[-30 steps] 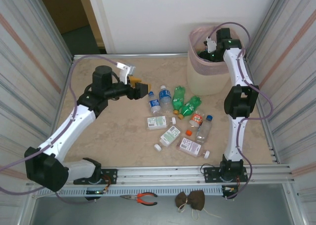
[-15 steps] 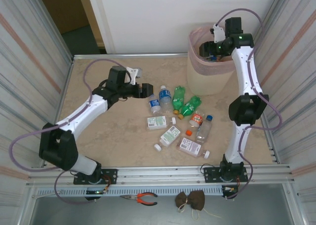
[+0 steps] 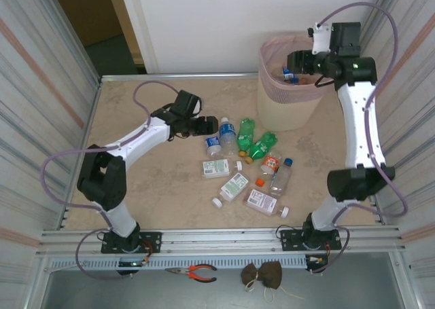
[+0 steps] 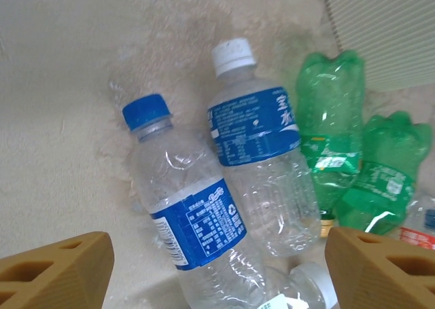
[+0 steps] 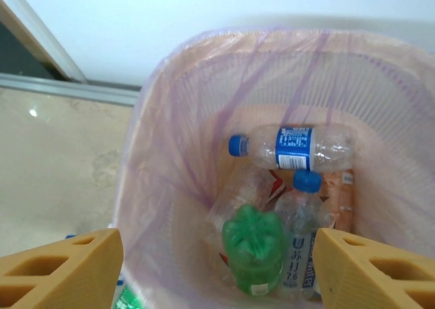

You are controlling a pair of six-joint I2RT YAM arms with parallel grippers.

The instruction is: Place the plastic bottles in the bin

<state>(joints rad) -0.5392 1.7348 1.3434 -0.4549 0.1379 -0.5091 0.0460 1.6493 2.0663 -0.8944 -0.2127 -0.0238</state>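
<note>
The whole counter (image 3: 170, 193) is taken from above and behind the arm bases, tilted down and forward toward the back wall, from well back. The left wrist view is aimed steeply down, close over the blue-labelled bottles (image 4: 197, 207) and the green bottles (image 4: 333, 139), with tan fingertips (image 4: 58, 268) framed at the lower corners. The right wrist view is pointed down into the bin (image 5: 170, 105) from just above its rim. The bottle cluster is shared by the top and left wrist views, the bin by the top and right wrist views.
</note>
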